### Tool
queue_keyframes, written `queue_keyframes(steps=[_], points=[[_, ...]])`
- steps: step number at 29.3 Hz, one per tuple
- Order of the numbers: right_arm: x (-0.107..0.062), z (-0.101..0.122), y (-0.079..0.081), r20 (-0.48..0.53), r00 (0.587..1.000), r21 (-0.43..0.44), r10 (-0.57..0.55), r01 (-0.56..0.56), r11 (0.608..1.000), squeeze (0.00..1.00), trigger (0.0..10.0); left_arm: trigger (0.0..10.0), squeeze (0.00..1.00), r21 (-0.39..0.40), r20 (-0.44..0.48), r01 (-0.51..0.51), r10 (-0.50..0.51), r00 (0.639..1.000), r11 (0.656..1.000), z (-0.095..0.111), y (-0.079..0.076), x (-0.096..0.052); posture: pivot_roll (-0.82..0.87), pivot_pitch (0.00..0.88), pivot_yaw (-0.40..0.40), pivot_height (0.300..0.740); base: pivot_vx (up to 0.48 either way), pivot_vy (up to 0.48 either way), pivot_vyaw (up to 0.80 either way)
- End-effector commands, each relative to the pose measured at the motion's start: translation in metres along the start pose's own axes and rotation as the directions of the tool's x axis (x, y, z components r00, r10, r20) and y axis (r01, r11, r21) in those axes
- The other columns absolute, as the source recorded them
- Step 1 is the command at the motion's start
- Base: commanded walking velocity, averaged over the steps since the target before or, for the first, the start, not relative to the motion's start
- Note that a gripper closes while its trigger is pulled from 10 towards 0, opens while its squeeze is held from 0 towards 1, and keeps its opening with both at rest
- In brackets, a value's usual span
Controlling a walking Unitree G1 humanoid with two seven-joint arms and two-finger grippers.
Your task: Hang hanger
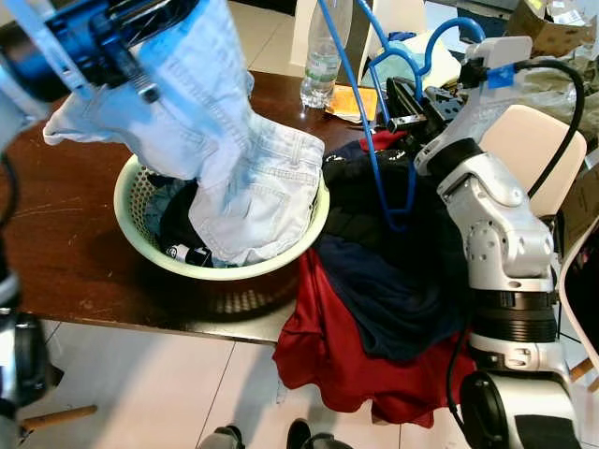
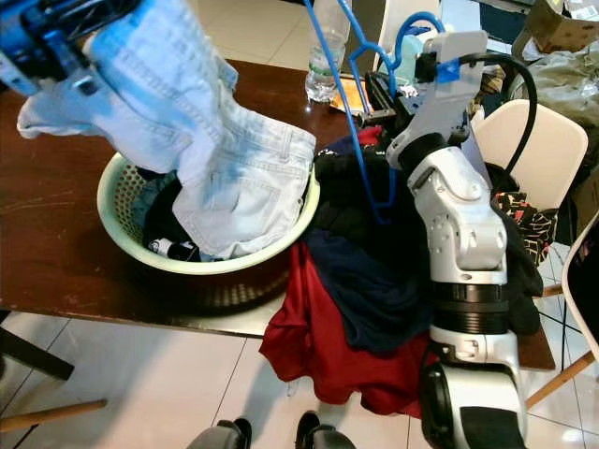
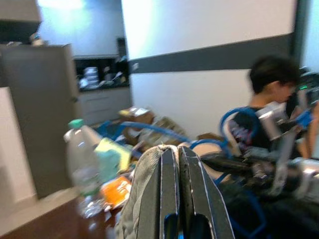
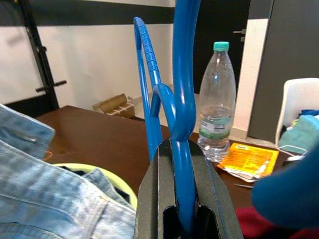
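My right gripper (image 4: 182,147) is shut on a blue plastic hanger (image 4: 183,94) and holds it upright above the clothes pile, right of the basket. The hanger's hook (image 1: 447,37) shows by the right arm. My left gripper (image 3: 177,164) is shut on a pair of pale denim jeans (image 1: 253,187). It holds them up at the far left, over a light green laundry basket (image 1: 225,272). The jeans' lower end still drapes into the basket and over its rim. Dark clothes lie in the basket under the jeans.
The basket stands on a dark wooden table (image 1: 65,224). A heap of navy and red clothes (image 1: 374,281) spills over the table's front edge. A water bottle (image 1: 323,65) and an orange packet (image 1: 354,101) lie behind. A white chair (image 1: 529,150) stands right. A person (image 3: 269,84) sits beyond.
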State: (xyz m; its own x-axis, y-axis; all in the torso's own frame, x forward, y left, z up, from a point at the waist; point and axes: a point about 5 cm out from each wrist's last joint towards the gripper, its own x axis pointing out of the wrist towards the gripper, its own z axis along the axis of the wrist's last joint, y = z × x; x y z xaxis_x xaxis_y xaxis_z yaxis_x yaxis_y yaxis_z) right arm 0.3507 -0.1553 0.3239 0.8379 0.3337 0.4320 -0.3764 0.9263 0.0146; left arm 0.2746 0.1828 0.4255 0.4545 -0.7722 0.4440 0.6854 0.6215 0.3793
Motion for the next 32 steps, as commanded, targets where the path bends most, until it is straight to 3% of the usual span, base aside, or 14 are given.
queue_keyframes(steps=[1, 10, 17, 32], points=[[-0.005, 0.003, -0.007, 0.037, 0.999, 0.02, -0.025, 0.024, 1.0, 0.0, 10.0, 10.0, 0.0, 0.032, 0.058, 0.038, -0.04, 0.997, 0.999, 0.013, -0.007, 0.005, 0.16, 0.112, -0.055, 0.74, 0.0, 0.0, 0.0], [-0.003, 0.012, -0.008, 0.116, 0.993, 0.11, -0.032, 0.019, 0.994, 0.0, 10.0, 10.0, 0.0, 0.079, 0.104, 0.087, -0.095, 0.99, 0.993, 0.034, -0.006, 0.016, 0.17, 0.099, -0.037, 0.74, -0.23, 0.0, 0.0], [-0.005, 0.016, -0.006, 0.149, 0.988, 0.156, -0.025, 0.002, 0.988, 0.0, 10.0, 10.0, 0.0, 0.023, 0.185, 0.124, -0.126, 0.975, 0.992, 0.046, -0.013, 0.023, 0.17, 0.097, -0.029, 0.74, -0.38, 0.0, 0.0], [-0.008, 0.024, -0.007, 0.201, 0.979, 0.188, -0.01, -0.029, 0.982, 0.0, 10.0, 10.0, 0.0, -0.07, 0.211, 0.2, -0.182, 0.961, 0.977, 0.03, -0.03, 0.038, 0.16, 0.093, -0.032, 0.74, -0.383, 0.0, 0.0]])
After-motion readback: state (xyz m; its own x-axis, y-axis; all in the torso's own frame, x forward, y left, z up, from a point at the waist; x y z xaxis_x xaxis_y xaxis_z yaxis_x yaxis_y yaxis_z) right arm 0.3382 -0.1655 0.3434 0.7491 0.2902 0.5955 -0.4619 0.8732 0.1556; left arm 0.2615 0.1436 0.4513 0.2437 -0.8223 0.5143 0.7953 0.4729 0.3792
